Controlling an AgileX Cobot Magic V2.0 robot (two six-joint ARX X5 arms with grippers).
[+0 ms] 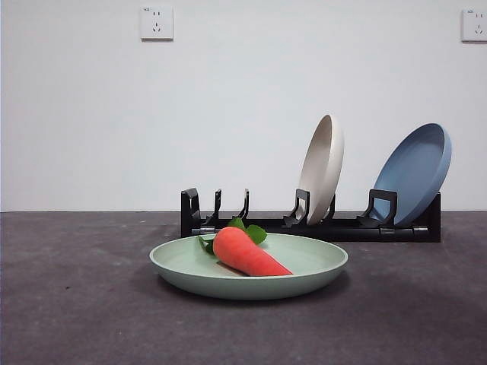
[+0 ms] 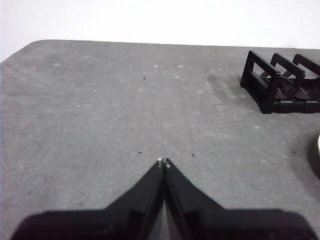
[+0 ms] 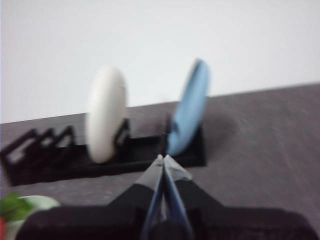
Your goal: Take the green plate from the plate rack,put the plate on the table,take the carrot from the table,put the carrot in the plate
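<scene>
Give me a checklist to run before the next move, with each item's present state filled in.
1. Green plate out of the plate rack and flat on the table: ok.
2. Carrot lying inside the green plate: ok.
3. Beige plate and blue plate standing in their rack slots: ok.
4. Left gripper shut, empty, over bare table away from the plate: ok.
5. Right gripper shut and holding nothing: ok, though its view is blurred.
6. Neither arm shows in the front view near the plate: ok.
</scene>
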